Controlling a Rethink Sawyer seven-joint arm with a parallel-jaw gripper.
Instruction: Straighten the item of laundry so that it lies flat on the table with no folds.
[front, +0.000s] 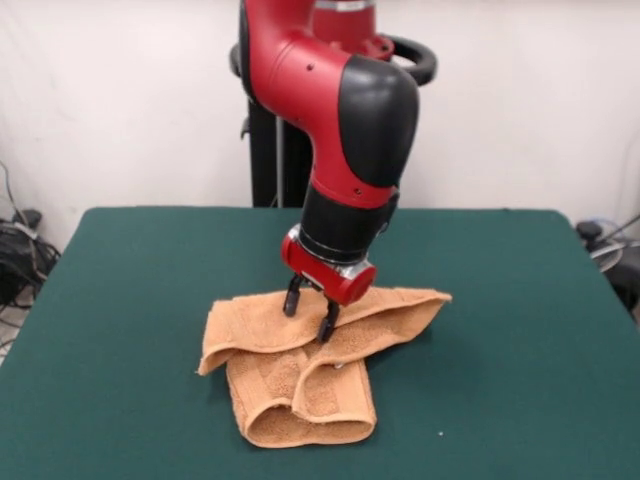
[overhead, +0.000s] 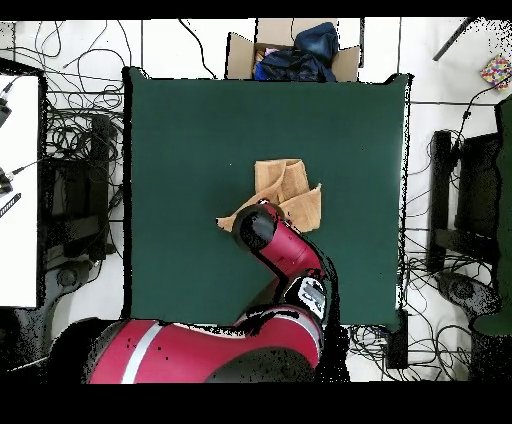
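The hand (front: 311, 312) hangs low over the towel (front: 310, 365), its 2 dark fingers (front: 328, 323) parted and pointing down; the tips sit at or just above the cloth, and nothing is pinched between them, so I read it as open and empty. In the overhead view the arm (overhead: 283, 252) covers the hand and part of the cloth, so that view does not settle the contact.

The towel lies bunched near the middle of the green table (front: 520, 300); a long band runs across its far side, and 2 rolled folds on the side nearer the front camera show rounded, tube-like ends.

The step in hand looks like a descent to grip the upper layer; to do it well, the fingers should close on only 1 layer near an edge or corner rather than mid-bundle, then drag outward and low, away from the folds, so the cloth unrolls instead of lifting as a lump.
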